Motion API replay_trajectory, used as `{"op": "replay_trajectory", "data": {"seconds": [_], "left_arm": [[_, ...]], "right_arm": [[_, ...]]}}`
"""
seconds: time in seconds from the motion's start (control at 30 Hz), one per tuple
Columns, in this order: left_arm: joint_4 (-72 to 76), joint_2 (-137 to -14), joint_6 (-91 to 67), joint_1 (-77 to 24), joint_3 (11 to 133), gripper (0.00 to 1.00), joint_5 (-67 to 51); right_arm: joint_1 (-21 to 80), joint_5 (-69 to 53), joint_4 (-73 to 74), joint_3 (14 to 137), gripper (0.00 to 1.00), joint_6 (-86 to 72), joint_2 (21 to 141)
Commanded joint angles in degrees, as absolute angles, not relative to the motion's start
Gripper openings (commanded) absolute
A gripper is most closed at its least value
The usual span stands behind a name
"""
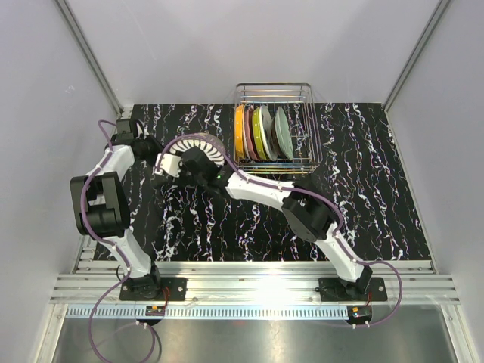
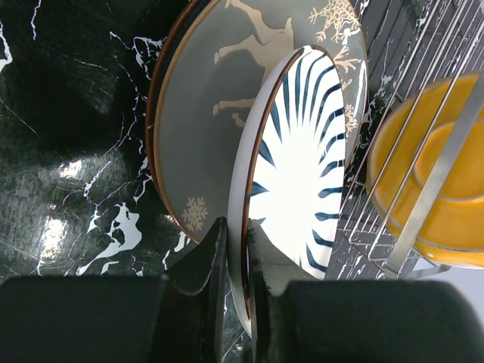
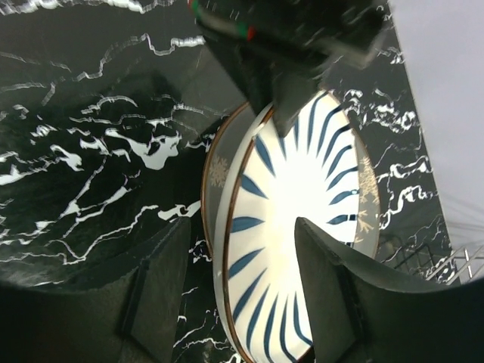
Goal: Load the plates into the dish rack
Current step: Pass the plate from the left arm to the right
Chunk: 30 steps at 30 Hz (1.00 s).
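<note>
Caught the left hand (image 2: 240, 261) clamped tight on the thin brown rim of a white round plate with dark blue radiating stripes (image 2: 302, 174), tilted on edge just left of the shiny wire dish rack (image 1: 302, 136) and over a grey-brown deer-patterned plate (image 2: 204, 113) lying flat on the black marbled counter (image 1: 363, 189). Found the right hand (image 3: 242, 242) spread apart, one finger to either side of the striped plate, contact impossible to tell. Judged the plate stiff, fairly heavy, glossy enough to slip and likely to chip if knocked against wire; best held at the rim, on opposite edges, for lowering between dividers. Read no brand, label or lettering anywhere.
</note>
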<state>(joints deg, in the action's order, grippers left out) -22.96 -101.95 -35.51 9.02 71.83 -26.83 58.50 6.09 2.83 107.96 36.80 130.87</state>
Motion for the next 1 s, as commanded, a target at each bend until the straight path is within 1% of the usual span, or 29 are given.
{"op": "replay_trajectory", "data": {"seconds": [0.0, 0.13, 0.23, 0.27, 0.33, 0.37, 0.43, 0.47, 0.53, 0.57, 0.6, 0.67, 0.7, 0.73, 0.77, 0.8, 0.83, 0.87, 0.97], "left_arm": [[-21.6, -98.4, -35.0, 8.8, 71.7, 0.01, -29.7], [-21.5, -97.6, -35.0, 8.8, 71.5, 0.02, -29.9], [-21.4, -97.7, -35.1, 8.8, 71.5, 0.02, -29.9], [-21.4, -97.8, -35.1, 8.8, 71.6, 0.02, -30.0], [-21.4, -97.9, -35.2, 8.8, 71.6, 0.02, -30.2], [-21.4, -97.8, -35.2, 8.8, 71.6, 0.02, -30.2], [-21.4, -97.6, -35.1, 8.8, 71.5, 0.03, -30.1], [-21.4, -97.6, -35.1, 8.9, 71.6, 0.12, -29.9], [-21.6, -97.9, -35.1, 9.0, 71.9, 0.17, -29.9], [-21.6, -97.9, -35.0, 8.9, 71.8, 0.24, -29.9], [-21.7, -98.0, -35.0, 8.9, 71.9, 0.27, -29.6], [-22.3, -98.0, -34.6, 9.1, 72.2, 0.31, -28.7], [-22.7, -97.6, -34.5, 9.1, 72.2, 0.43, -28.1], [-23.2, -97.4, -34.3, 9.2, 72.4, 0.51, -27.0], [-23.6, -97.2, -33.9, 9.5, 72.5, 0.62, -26.4], [-24.0, -96.8, -33.8, 9.8, 72.8, 0.87, -25.8], [-24.2, -96.5, -33.7, 10.0, 72.7, 0.97, -25.4], [-24.2, -96.2, -33.6, 10.5, 72.7, 0.99, -25.1], [-24.1, -95.5, -33.6, 11.6, 72.6, 0.99, -25.1]], "right_arm": [[58.7, 9.7, 1.6, 112.0, 0.64, 38.4, 134.0], [58.7, 14.3, 1.7, 115.3, 0.63, 39.2, 137.4], [58.8, 17.2, -1.3, 115.8, 0.57, 40.2, 138.3], [58.7, 17.9, -2.4, 115.8, 0.49, 40.9, 138.5], [58.9, 19.8, -3.2, 116.1, 0.42, 41.7, 138.8], [58.8, 20.1, -3.6, 116.2, 0.35, 42.0, 138.6], [59.0, 20.9, -4.3, 115.7, 0.27, 43.2, 138.3], [59.1, 21.0, -4.9, 115.3, 0.19, 43.4, 137.8], [59.3, 20.8, -6.1, 114.2, 0.08, 43.7, 136.7], [59.4, 20.7, -6.6, 113.8, 0.03, 43.8, 136.2], [59.7, 20.5, -6.9, 113.2, 0.00, 43.8, 135.8], [59.9, 20.3, -7.5, 113.0, 0.00, 43.6, 134.6], [60.2, 20.3, -7.5, 113.1, 0.00, 43.6, 134.3], [60.3, 20.3, -7.6, 113.2, 0.00, 43.7, 133.9], [60.3, 20.2, -7.6, 113.0, 0.00, 43.6, 133.0], [60.6, 20.1, -7.6, 112.9, 0.00, 43.6, 132.5], [60.8, 20.1, -7.6, 112.6, 0.00, 43.5, 131.2], [60.9, 19.9, -7.7, 111.6, 0.00, 43.5, 130.5], [61.3, 19.6, -8.7, 109.7, 0.00, 43.5, 127.1]]}}
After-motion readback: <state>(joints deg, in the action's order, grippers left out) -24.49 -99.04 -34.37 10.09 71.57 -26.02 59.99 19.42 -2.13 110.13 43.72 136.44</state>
